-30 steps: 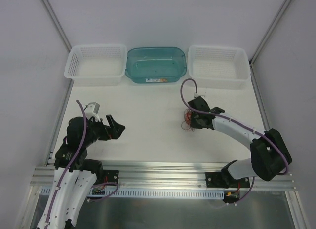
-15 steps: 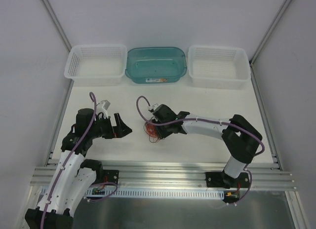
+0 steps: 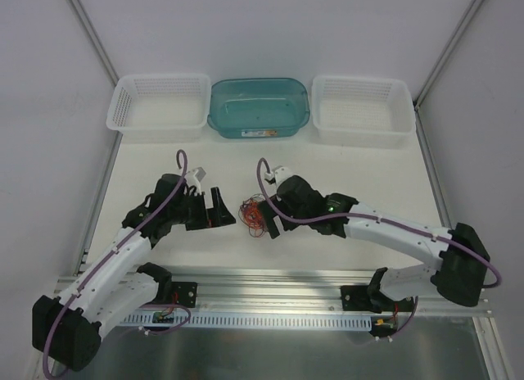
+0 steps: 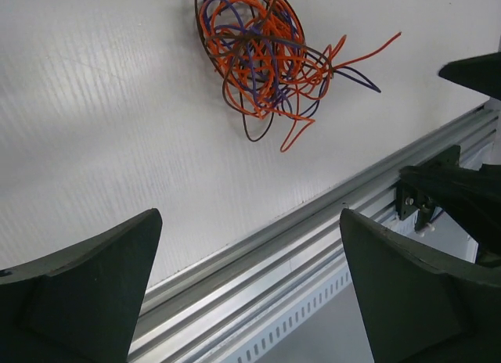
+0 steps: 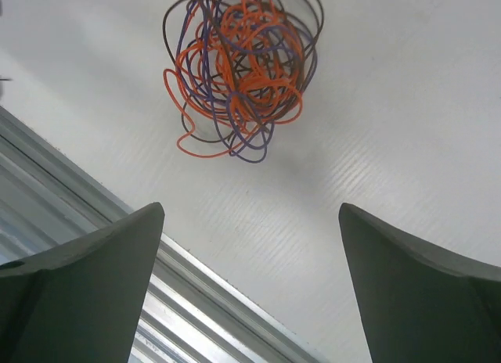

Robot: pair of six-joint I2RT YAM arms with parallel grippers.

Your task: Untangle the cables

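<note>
The cables (image 3: 254,216) lie in a fist-sized tangle of orange, purple and dark thin wires on the white table, near its middle front. In the left wrist view the cables (image 4: 258,58) sit ahead of my left gripper (image 4: 250,222), whose jaws stand wide with nothing between them. My right gripper (image 5: 250,210) is also open and empty, with the cables (image 5: 239,66) just beyond its fingertips. From above, the left gripper (image 3: 227,208) faces the tangle from the left and the right gripper (image 3: 268,216) from the right, close beside it.
Along the back edge stand a white basket (image 3: 160,108), a teal tub (image 3: 259,107) and a second white basket (image 3: 363,110). An aluminium rail (image 3: 270,282) runs along the table's near edge, just below the tangle.
My right arm carried the tangle leftward to the table's middle, then opened and let it go. My left arm stretched right toward it, staying open.
</note>
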